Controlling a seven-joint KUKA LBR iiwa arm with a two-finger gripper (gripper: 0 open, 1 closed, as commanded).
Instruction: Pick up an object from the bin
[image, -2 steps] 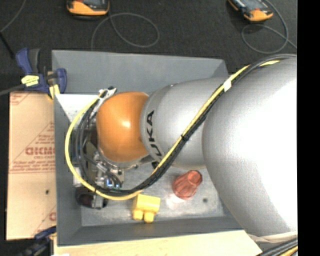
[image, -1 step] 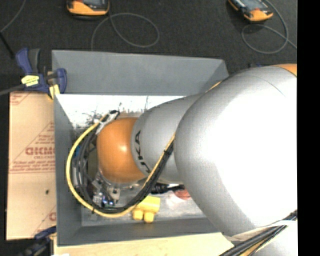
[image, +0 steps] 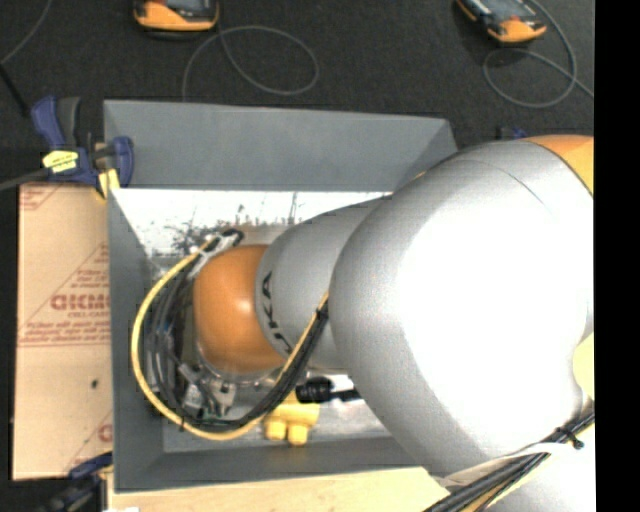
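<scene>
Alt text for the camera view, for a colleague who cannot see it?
The robot arm reaches from the right down into the grey metal bin, covering most of its floor, with the gripper low in the bin's lower-left part. A small yellow lumpy object lies on the floor by the bottom wall, just right of the gripper.

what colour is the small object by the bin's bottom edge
The small object is yellow, in the camera view.

Orange wrist cover (image: 230, 310) on the silver-grey arm (image: 440, 300), a yellow cable (image: 141, 340) looping round it. Just right of the gripper (image: 205, 393), a bright yellow lumpy piece (image: 287, 428). Grey bin (image: 280, 150), with black speckling (image: 185, 235) on pale floor beyond the gripper.
</scene>
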